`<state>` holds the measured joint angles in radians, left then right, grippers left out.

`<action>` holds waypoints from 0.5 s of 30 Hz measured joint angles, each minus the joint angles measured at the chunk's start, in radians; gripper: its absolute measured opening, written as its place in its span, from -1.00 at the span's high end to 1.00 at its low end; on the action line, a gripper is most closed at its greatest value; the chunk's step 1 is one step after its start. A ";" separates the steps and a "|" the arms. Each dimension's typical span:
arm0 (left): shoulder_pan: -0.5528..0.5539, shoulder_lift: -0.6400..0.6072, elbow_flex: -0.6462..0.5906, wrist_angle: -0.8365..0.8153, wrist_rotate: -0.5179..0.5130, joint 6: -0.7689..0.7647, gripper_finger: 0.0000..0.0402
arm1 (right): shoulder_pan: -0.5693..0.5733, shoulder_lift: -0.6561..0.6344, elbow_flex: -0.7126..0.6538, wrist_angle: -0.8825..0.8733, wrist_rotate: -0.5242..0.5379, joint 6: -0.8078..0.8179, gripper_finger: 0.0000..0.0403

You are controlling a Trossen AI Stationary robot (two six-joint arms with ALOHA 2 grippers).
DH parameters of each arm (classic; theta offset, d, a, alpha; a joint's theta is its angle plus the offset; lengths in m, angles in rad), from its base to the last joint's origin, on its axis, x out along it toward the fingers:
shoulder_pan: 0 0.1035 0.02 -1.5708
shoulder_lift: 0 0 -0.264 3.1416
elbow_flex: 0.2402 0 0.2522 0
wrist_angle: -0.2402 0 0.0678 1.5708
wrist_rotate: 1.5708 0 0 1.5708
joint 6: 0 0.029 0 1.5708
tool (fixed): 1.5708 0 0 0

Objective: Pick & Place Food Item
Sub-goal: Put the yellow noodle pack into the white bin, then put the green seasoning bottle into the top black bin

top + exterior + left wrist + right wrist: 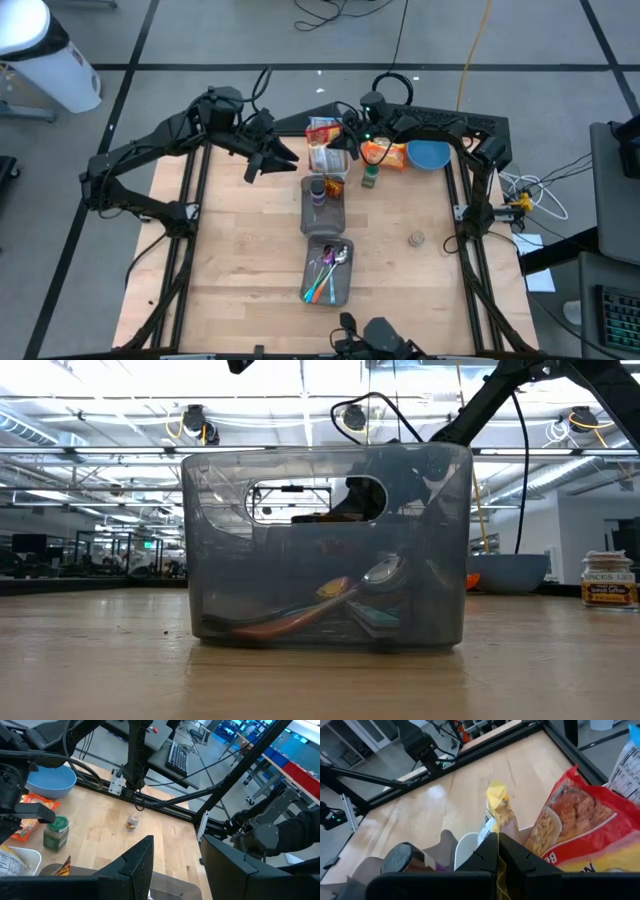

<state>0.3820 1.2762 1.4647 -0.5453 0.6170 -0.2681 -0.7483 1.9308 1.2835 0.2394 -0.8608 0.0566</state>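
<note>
Now right pincer [497,851] clenched on yellow packet [499,810], left pincer [175,865] released.

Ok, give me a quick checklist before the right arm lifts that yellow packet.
1. Right claw shut on the yellow packet: ok.
2. Left claw open, holding nothing: ok.
3. Left claw apart from the right claw in the high view: ok.
4. Red pasta bag free of the packet: cannot tell, they lie right beside each other.
5. Empty bin has room: ok, only a dark-lidded jar and a small orange-brown packet at its far end.
</note>
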 joint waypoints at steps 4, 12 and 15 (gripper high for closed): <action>0.000 0.000 0.000 0.000 0.000 0.000 0.15 | 0.000 0.000 0.000 0.041 0.000 0.013 0.99; 0.000 0.000 0.000 -0.002 0.000 -0.001 0.15 | 0.000 0.000 0.000 0.086 0.000 0.055 0.77; 0.000 0.000 0.000 -0.003 0.000 -0.002 0.15 | 0.000 0.000 0.000 0.086 0.000 0.056 0.64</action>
<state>0.3820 1.2762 1.4651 -0.5484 0.6167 -0.2703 -0.7479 1.9308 1.2835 0.3256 -0.8612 0.1123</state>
